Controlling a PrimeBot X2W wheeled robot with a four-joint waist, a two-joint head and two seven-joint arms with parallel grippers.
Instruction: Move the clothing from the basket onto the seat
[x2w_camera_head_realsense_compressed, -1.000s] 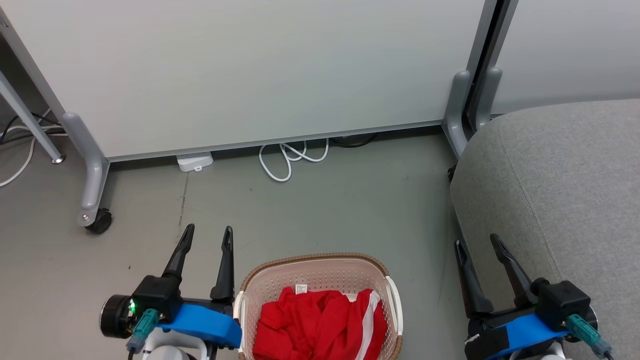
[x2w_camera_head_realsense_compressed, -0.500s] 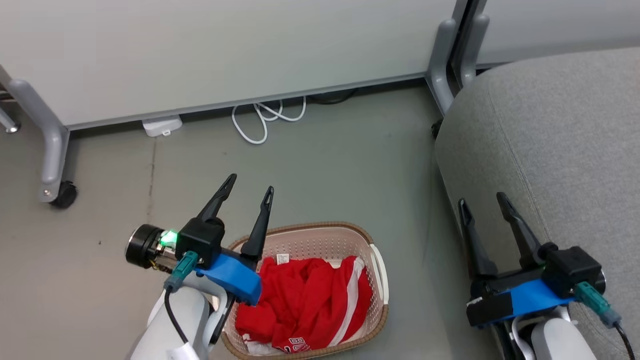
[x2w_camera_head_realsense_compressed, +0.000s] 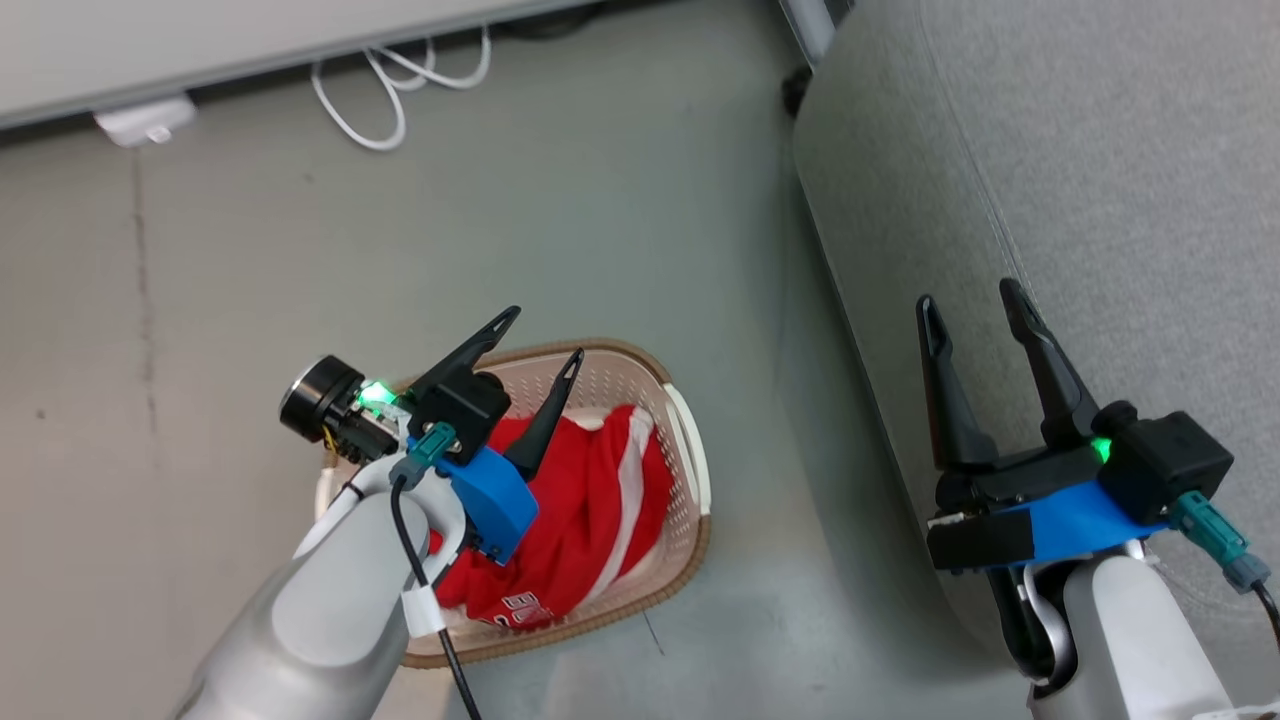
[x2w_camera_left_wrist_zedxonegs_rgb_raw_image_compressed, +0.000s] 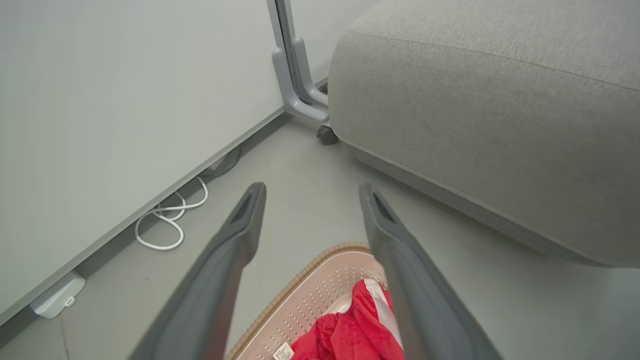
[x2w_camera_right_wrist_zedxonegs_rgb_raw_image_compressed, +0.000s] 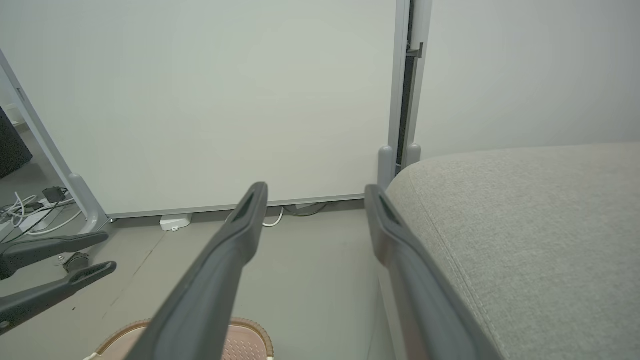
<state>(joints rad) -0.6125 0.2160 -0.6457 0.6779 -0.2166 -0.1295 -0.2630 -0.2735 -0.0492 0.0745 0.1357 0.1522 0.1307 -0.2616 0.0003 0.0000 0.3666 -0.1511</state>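
basket (x2w_camera_head_realsense_compressed: 610, 347) near seat (x2w_camera_head_realsense_compressed: 1100, 150) edge, floor (x2w_camera_head_realsense_compressed: 760, 430) strip between

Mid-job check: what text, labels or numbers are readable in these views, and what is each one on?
White lettering on the clothing in the basket: partly folded under, too blurred to read for sure.
Small white label inside the basket, beside the clothing: print too small to read.
No other text, number or sign can be made out.
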